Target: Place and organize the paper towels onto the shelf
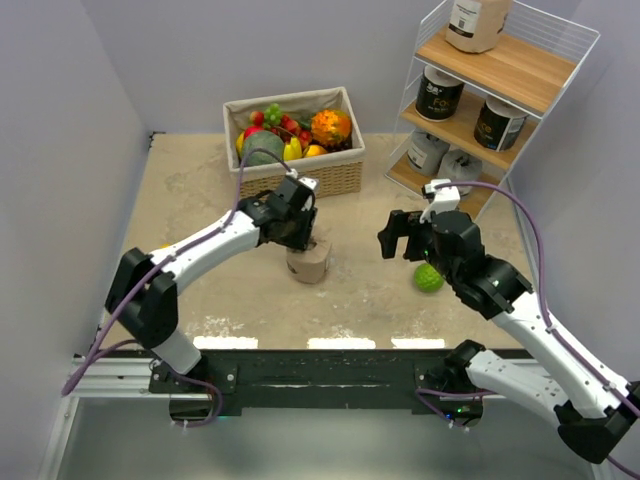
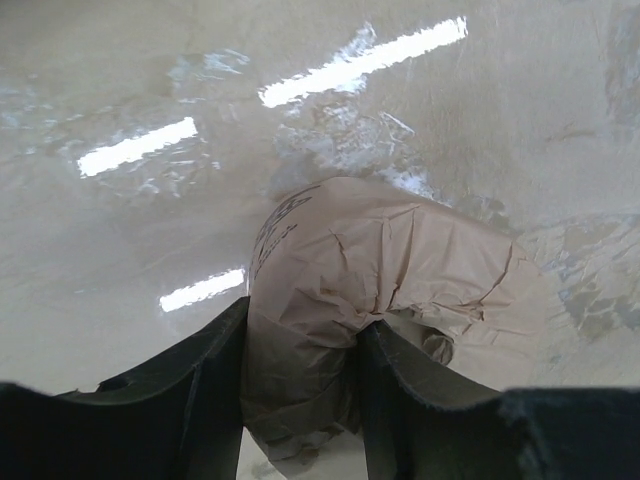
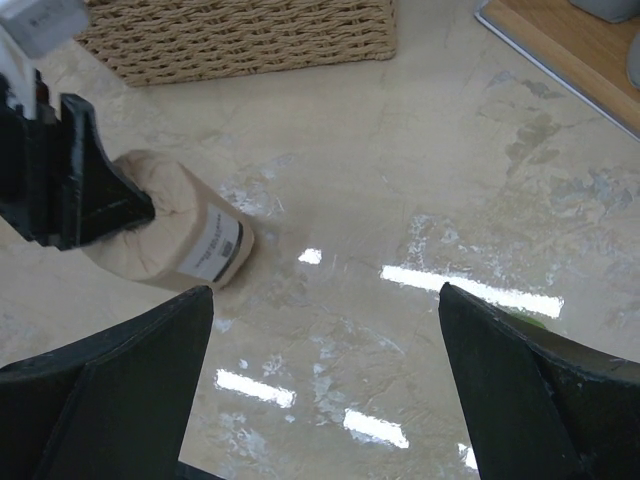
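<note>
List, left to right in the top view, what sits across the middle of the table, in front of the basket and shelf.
kraft tan roll, held in the left gripper → right gripper, open → green lime

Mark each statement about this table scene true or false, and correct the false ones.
1. The left gripper pinches a tan roll standing on the table. True.
2. Two black rolls sit on the shelf's middle board. True.
3. The right gripper holds the lime. False: it is open and empty, and the lime lies on the table.
4. The shelf's top board is bare. False: a second tan roll stands there.
</note>
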Controlling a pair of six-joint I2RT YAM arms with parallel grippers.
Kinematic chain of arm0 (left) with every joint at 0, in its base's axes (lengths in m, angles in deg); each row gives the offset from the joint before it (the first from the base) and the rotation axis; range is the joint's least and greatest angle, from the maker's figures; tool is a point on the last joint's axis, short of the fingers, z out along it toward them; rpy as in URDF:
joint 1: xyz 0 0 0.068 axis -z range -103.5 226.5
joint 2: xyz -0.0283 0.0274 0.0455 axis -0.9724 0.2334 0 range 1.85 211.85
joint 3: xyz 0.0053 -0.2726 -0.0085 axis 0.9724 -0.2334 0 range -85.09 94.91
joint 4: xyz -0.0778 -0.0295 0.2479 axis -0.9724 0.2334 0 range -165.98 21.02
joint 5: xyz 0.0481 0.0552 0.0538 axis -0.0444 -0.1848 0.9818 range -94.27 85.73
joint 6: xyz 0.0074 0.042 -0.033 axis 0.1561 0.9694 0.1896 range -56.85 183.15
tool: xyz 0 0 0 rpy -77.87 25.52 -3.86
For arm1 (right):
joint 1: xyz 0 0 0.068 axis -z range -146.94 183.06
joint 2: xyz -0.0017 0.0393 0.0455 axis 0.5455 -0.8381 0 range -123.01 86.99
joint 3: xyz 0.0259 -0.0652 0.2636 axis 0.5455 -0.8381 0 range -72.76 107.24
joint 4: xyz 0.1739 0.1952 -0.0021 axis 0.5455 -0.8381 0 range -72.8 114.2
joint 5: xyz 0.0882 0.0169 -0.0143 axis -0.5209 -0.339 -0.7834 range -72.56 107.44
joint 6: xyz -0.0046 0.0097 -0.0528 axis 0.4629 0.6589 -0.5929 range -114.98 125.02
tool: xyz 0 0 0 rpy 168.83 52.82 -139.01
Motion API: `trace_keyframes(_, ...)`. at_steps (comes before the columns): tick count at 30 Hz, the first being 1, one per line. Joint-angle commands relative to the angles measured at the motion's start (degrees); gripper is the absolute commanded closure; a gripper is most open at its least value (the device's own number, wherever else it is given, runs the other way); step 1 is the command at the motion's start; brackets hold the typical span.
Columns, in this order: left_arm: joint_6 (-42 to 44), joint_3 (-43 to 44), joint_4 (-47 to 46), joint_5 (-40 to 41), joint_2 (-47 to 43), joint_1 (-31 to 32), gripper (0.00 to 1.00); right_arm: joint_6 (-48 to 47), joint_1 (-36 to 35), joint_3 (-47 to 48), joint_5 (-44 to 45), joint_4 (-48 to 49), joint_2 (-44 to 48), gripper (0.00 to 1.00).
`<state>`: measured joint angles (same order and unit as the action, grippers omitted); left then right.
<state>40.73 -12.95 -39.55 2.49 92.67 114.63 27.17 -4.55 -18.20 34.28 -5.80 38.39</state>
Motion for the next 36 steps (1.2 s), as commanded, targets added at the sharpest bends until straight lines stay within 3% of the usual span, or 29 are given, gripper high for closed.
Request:
trace_keyframes(1,-1.1,4.3,-5.1,-2.6,3.6,2.0,0.52,2.3,0.0,2.2,2.8,-1.0,-0.6,0.03)
trace_keyframes(4,-0.9,4.9,-5.8,-4.4,5.1,2.3,0.45,2.9,-0.1,1.9,3.2,-0.7,-0.6,0.04)
trace_keyframes(11,-0.3,8.7,-4.9,-4.6,2.6,1.9,0.16,3.9,-0.1,2.9,0.4,-0.1,-2.8,0.08)
trace_keyframes(17,0.6,13.8,-2.6,-6.0,-0.4,-2.1,0.01,5.7,0.0,2.7,-5.8,2.0,-6.3,0.13)
trace_keyframes(22,1.4,12.4,-2.5,-3.5,-3.8,-8.8,0.00,7.6,-0.2,3.2,-10.2,3.9,-9.1,0.16)
trace_keyframes(32,5.1,-0.3,-5.2,26.2,-14.2,-11.2,0.00,9.1,-3.1,4.1,-10.1,7.7,-17.1,0.21)
trace_keyframes(36,6.4,-6.2,-8.7,29.6,-18.9,-11.1,0.00,9.0,-6.2,6.8,-8.8,7.9,-23.8,0.28)
